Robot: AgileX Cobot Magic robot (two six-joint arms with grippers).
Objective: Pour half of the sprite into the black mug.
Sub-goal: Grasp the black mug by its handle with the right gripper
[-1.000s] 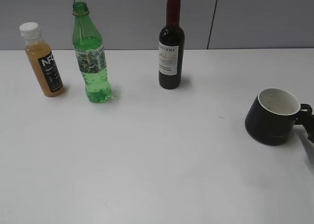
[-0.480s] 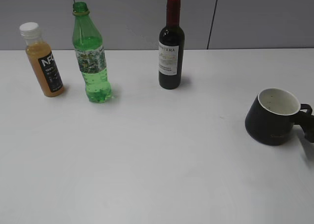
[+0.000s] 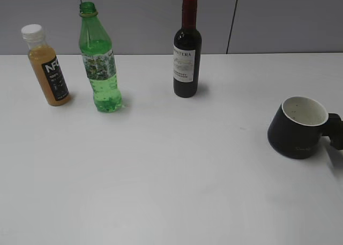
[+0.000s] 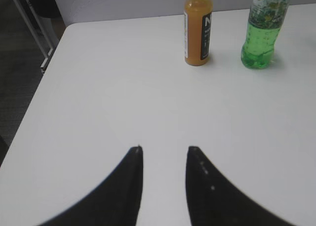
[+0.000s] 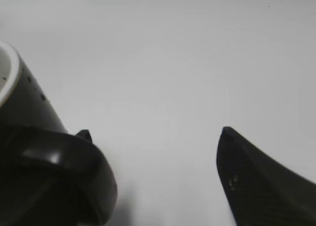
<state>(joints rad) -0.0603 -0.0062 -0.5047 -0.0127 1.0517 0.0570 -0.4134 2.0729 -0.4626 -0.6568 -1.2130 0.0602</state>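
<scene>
Green sprite (image 3: 100, 57) with green-white patterned label; black mug (image 3: 298, 127), white inside; orange juice (image 3: 47, 65), white cap, black label; dark wine (image 3: 187, 47), red cap; white worktop (image 3: 171, 170)

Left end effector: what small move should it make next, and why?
Probably advance toward the sprite. The left end effector hangs open and empty over bare table, the bottle stands upright and uncapped well ahead beside the orange juice bottle, and the black mug is upright on the table.
</scene>
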